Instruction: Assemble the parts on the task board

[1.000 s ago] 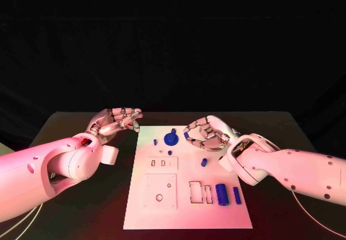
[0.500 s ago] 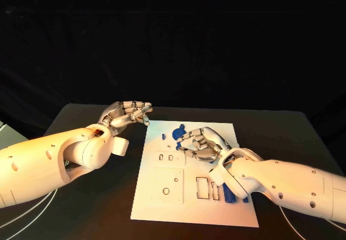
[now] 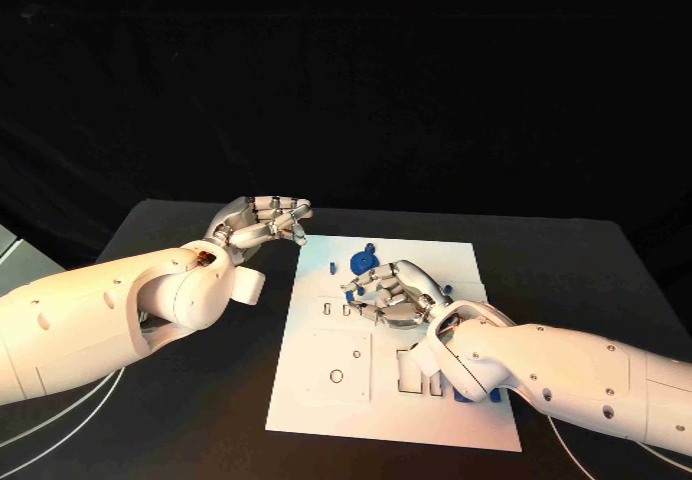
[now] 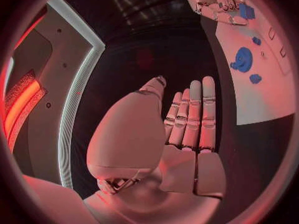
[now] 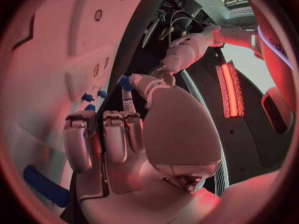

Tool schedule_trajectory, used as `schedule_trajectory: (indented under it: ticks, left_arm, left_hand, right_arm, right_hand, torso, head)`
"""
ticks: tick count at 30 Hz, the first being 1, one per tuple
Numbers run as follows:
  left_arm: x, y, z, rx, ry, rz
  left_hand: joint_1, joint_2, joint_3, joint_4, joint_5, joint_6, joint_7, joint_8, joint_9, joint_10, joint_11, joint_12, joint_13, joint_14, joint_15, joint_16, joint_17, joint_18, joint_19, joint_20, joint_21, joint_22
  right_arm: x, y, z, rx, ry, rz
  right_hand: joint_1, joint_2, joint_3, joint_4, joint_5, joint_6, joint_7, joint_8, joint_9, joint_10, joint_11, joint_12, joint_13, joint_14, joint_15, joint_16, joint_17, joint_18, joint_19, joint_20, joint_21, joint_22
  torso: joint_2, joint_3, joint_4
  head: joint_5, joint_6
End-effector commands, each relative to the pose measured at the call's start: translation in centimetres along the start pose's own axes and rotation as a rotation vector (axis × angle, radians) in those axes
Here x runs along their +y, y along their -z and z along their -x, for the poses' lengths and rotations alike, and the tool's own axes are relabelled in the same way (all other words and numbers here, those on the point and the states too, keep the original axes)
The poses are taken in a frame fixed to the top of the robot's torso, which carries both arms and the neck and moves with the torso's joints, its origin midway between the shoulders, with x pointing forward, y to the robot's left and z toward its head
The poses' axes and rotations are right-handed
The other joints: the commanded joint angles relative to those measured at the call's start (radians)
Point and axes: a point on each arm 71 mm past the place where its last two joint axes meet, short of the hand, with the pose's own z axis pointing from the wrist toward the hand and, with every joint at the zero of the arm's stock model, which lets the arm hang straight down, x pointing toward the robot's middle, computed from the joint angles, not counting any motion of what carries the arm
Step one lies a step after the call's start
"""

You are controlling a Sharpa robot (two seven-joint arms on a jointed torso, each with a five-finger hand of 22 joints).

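The white task board [image 3: 339, 400] lies in the middle of the table. A round blue part [image 3: 364, 262] sits near its far edge. My right hand [image 3: 392, 293] hovers over the board just nearer than that part and pinches a small blue part [image 5: 124, 80] between thumb and fingertip. My left hand [image 3: 267, 222] hangs off the board's far left corner, holding nothing, with its fingers [image 4: 193, 114] half curled. The left wrist view shows the round part [image 4: 243, 59], a small blue piece [image 4: 254, 78] beside it, and the right hand [image 4: 218, 5].
Long blue parts [image 3: 464, 392] stand by the slots at the board's near right, partly behind my right forearm; one [image 5: 45, 186] shows in the right wrist view. Small blue pieces [image 5: 88, 97] lie beyond the right fingers. Black table surrounds the board.
The camera has shifted. Relative to the board, my right hand has moved from beside the round part towards the board's middle. The left hand keeps its place off the far left corner.
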Motion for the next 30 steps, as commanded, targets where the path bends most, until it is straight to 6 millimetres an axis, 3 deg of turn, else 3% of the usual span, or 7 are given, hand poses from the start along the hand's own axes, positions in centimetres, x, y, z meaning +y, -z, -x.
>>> schedule_trajectory:
  ticks: [1,14,18,21,30]
  left_arm:
    - [0.0,0.0,-0.2,0.016,0.011,-0.006]
    - [0.6,0.2,-0.2,0.014,-0.065,0.053]
    - [1.5,0.4,-0.3,0.035,-0.117,0.142]
    - [2.2,0.7,-0.5,0.055,-0.130,0.206]
    - [4.1,1.3,-1.1,0.094,-0.128,0.356]
  left_hand:
    - [0.009,0.000,0.006,-0.001,-0.005,-0.006,0.002,-0.005,0.002,-0.006,-0.002,0.005,0.000,-0.010,0.000,0.007,-0.001,0.005,-0.006,0.001,0.005,0.001]
    - [0.017,0.002,0.016,-0.002,-0.005,-0.001,0.008,-0.002,0.004,0.011,-0.004,0.019,0.005,-0.002,-0.003,0.015,-0.005,0.006,-0.008,0.000,0.018,0.009]
    - [0.015,0.001,0.033,0.003,-0.003,0.016,0.004,0.008,0.010,0.048,-0.015,0.051,0.014,0.058,-0.018,0.058,0.004,0.008,0.014,-0.011,0.049,0.023]
    - [-0.019,0.004,0.041,0.008,-0.004,0.025,0.002,0.013,0.013,0.054,-0.018,0.060,0.017,0.096,-0.024,0.093,0.012,0.007,0.036,-0.019,0.077,0.035]
    - [-0.176,0.050,0.041,0.012,-0.002,0.033,-0.013,0.026,0.020,0.095,-0.036,0.112,0.040,0.177,-0.043,0.160,0.023,0.008,0.081,-0.036,0.135,0.056]
  right_arm:
    - [0.0,-0.1,-0.4,0.034,0.052,0.018]
    - [0.1,0.0,-0.6,0.017,0.100,0.045]
    - [0.5,0.1,-0.6,-0.007,0.088,0.078]
    - [0.8,0.3,-0.6,-0.019,0.076,0.100]
    - [2.2,0.9,-0.8,-0.035,0.043,0.151]
  right_hand:
    - [-0.007,0.001,-0.003,-0.006,0.004,-0.003,-0.003,0.016,0.047,0.106,0.006,0.004,0.264,0.106,0.008,0.003,0.263,-0.007,0.103,0.008,0.005,0.263]
    - [-0.008,-0.002,-0.008,-0.012,0.000,-0.006,-0.001,0.017,0.048,0.106,0.007,0.004,0.264,0.106,0.009,0.003,0.263,-0.007,0.103,0.009,0.005,0.263]
    - [-0.011,-0.003,-0.011,-0.013,-0.006,-0.008,-0.001,0.018,0.049,0.106,0.008,0.004,0.264,0.106,0.009,0.003,0.263,-0.007,0.103,0.010,0.005,0.263]
    - [-0.011,-0.003,-0.012,-0.013,-0.006,-0.008,0.000,0.018,0.049,0.106,0.008,0.004,0.264,0.106,0.009,0.003,0.263,-0.007,0.103,0.010,0.005,0.263]
    - [-0.014,-0.002,-0.014,-0.013,-0.010,-0.008,0.000,0.019,0.050,0.106,0.008,0.004,0.264,0.106,0.010,0.003,0.263,-0.007,0.103,0.011,0.005,0.263]
  torso:
    - [0.001,0.0004,-0.0020]
    - [0.001,0.0028,0.0002]
    - [0.000,0.0025,0.0002]
    - [-0.001,0.0021,-0.0010]
    - [-0.004,0.0020,-0.0025]
  head:
    - [0.003,-0.002]
    - [0.001,-0.006]
    - [0.000,-0.004]
    - [0.000,-0.003]
    - [0.003,0.002]
